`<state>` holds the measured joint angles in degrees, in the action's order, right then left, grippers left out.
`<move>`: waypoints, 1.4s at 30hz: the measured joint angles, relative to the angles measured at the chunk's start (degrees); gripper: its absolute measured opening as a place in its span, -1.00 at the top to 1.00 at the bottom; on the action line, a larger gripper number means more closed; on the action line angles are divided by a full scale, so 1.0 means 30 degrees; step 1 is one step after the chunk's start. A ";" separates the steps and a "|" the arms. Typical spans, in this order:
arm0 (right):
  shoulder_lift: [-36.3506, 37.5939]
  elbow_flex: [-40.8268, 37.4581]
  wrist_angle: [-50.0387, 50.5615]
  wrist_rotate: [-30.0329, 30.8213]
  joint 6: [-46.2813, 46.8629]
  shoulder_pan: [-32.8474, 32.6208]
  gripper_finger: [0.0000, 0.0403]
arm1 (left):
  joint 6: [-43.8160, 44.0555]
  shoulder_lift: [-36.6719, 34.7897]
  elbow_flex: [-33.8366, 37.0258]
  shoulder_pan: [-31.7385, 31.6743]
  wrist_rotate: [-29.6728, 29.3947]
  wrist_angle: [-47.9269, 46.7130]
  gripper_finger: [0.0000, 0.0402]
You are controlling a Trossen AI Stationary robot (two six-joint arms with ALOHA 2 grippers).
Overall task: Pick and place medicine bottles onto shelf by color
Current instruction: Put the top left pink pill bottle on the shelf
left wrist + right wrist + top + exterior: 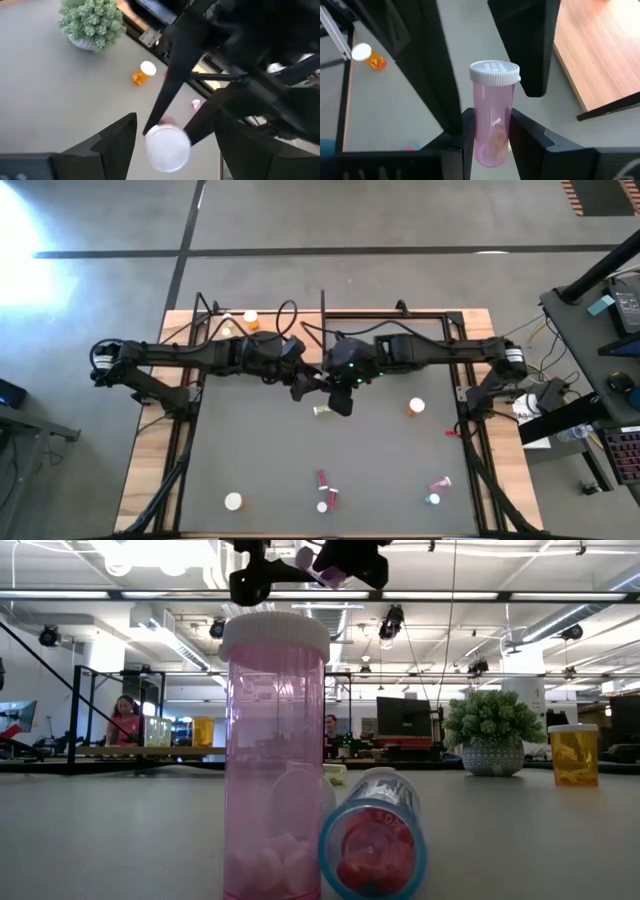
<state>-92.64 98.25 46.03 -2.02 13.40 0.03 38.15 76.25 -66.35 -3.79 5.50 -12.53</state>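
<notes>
High over the middle of the grey mat [260,460] my two grippers meet. My right gripper [490,125] is shut on a pink bottle [492,100] with a white cap. My left gripper [175,120] is open. Its fingers [440,75] stand on either side of the bottle's cap end [167,148], with a gap showing. In the low view both show at the top, with the held bottle [325,570] between them. Other medicine bottles stand or lie on the mat. The light-wood shelf board [600,50] lies beyond the grippers. My right gripper pinches the pink bottle by the lower half of its body [492,137], between its two fingers. The capped end [495,72] sticks out past the fingertips toward my left gripper. The bottle is lifted clear of the mat.
On the mat are an orange bottle [416,406], a yellowish one [322,410], a white-capped one [233,501] and pink ones [322,478] near the front edge. A green plant [490,730] stands at the back. A pink bottle [275,750] stands close to the low camera.
</notes>
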 joint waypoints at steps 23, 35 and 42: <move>-0.0381 0.0637 0.0527 0.0131 -0.0099 0.0007 0.53 | -0.0874 0.0000 -0.0015 -0.0226 -0.0029 -0.0918 0.50; -0.0259 0.0629 0.0910 0.0001 -0.0114 0.0002 0.19 | -0.0932 0.0000 -0.0007 -0.0342 -0.0073 -0.0519 0.48; 0.1159 0.0615 0.2985 -0.0034 -0.0108 0.0292 -0.01 | -0.0978 0.0000 -0.0015 -0.1017 -0.0146 -0.0611 0.48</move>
<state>-89.16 100.09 54.99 -2.13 13.08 0.91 35.22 76.25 -66.39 -6.84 5.06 -14.36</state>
